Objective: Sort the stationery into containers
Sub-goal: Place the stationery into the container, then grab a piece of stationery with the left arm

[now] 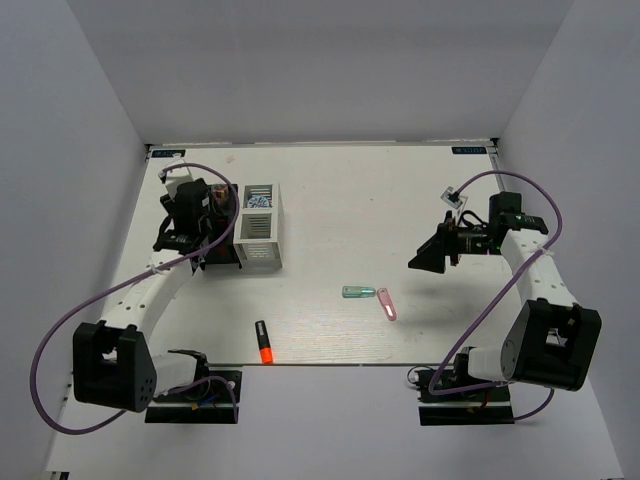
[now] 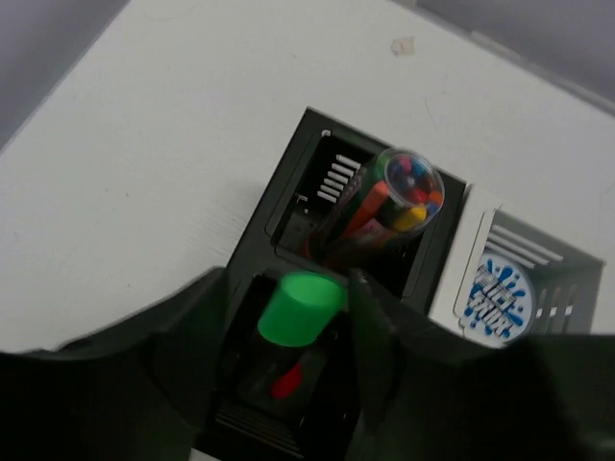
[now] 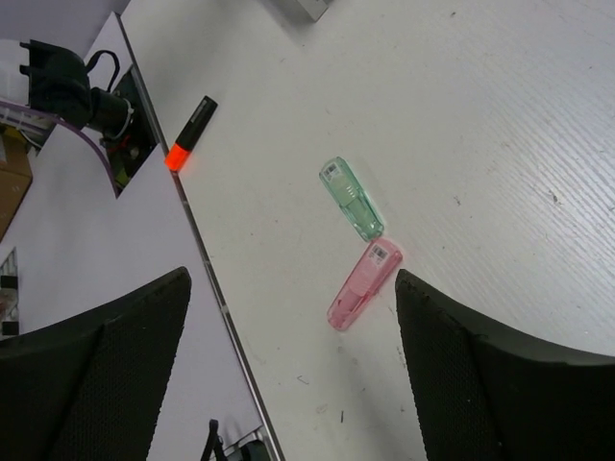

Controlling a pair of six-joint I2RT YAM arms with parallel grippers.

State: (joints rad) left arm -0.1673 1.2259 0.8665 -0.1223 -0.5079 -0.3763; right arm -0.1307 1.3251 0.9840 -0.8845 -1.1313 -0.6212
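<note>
My left gripper hovers over the black organiser. In the left wrist view its jaws stand a little wider than the green-capped marker, which stands tilted in the near compartment between them. The far compartment holds a clear tube of coloured bits. The white organiser beside it holds a blue-white roll. My right gripper is wide open and empty, high above the pink capsule and the green capsule.
The orange-capped marker lies near the table's front edge, also in the right wrist view. The two capsules lie mid-table. Purple cables loop beside both arms.
</note>
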